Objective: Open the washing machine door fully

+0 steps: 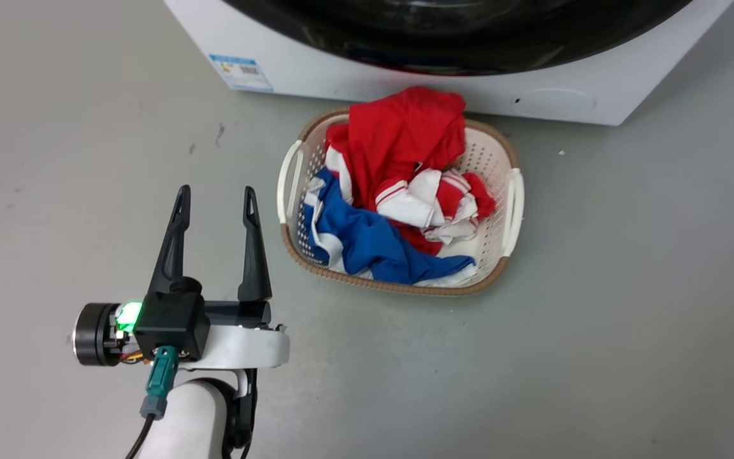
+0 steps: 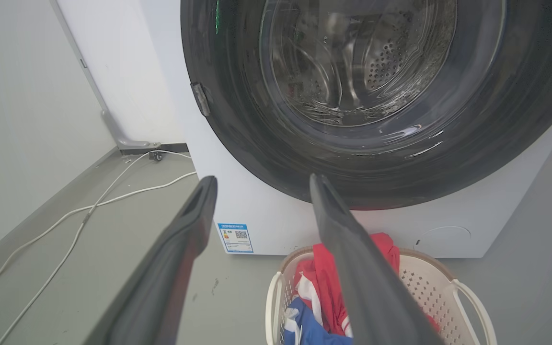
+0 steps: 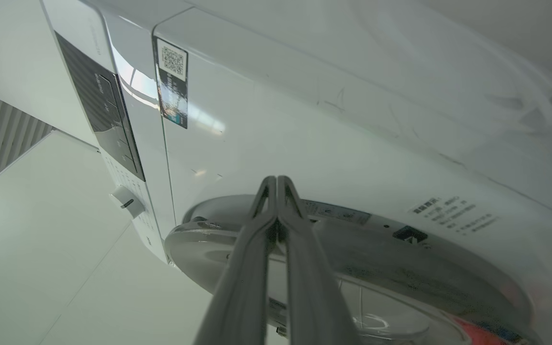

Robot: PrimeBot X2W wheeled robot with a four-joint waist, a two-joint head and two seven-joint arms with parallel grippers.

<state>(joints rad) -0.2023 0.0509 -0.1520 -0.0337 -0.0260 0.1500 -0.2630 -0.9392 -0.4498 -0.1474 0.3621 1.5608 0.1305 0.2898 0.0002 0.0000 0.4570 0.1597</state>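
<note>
Grey floor (image 1: 596, 331); left gripper (image 1: 216, 191) wide open, empty; right gripper (image 3: 276, 179) closed.

Beneath washing machine door (image 1: 469, 51), laundry basket (image 1: 515, 210) blocks floor.

Oval laundry basket (image 1: 493, 167): cream perforated walls, brown rim, a white handle at each side, standing on the grey floor (image 1: 628, 331). Inside the basket: red garment (image 1: 399, 134) heaped at the far end, rising above the rim; blue garment (image 1: 367, 245) at the near left; red-and-white striped cloth (image 1: 427, 201) between them. Behind the basket: white washing machine cabinet (image 1: 354, 80), bearing a blue-edged label (image 1: 241, 71) lower left and a round cover (image 1: 555, 101) lower right. Left of the basket, well apart: white cables (image 2: 79, 213) trailing across the floor.
</note>
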